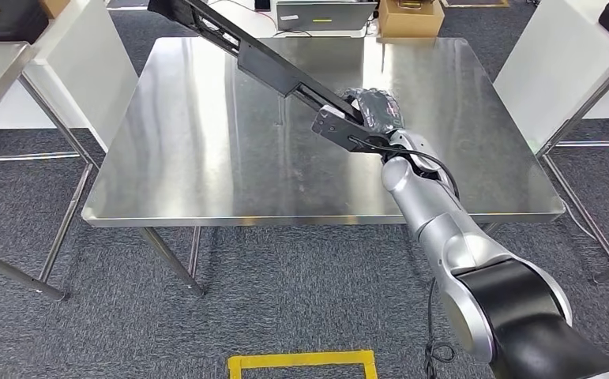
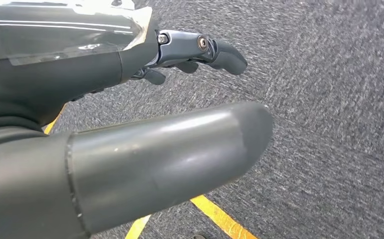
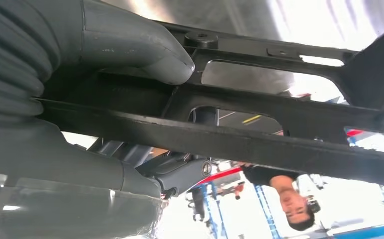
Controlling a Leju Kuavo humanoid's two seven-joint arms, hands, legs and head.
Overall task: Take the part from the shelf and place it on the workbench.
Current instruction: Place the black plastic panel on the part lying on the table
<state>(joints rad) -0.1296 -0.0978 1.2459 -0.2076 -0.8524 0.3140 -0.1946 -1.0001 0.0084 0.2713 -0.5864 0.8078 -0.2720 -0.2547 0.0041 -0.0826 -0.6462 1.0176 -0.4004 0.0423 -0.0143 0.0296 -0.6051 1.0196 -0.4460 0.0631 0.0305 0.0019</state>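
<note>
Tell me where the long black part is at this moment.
In the head view, the long black part is held near one end by the right hand above the steel workbench, slanting toward the bench's far left side.

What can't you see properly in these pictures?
- Part: its far end is cut off by the head view's top edge.
- Right hand: the part hides its fingers in the head view, so how they wrap it is unclear.
- Left hand: its thumb covers much of the left wrist view, hiding the floor behind.
</note>
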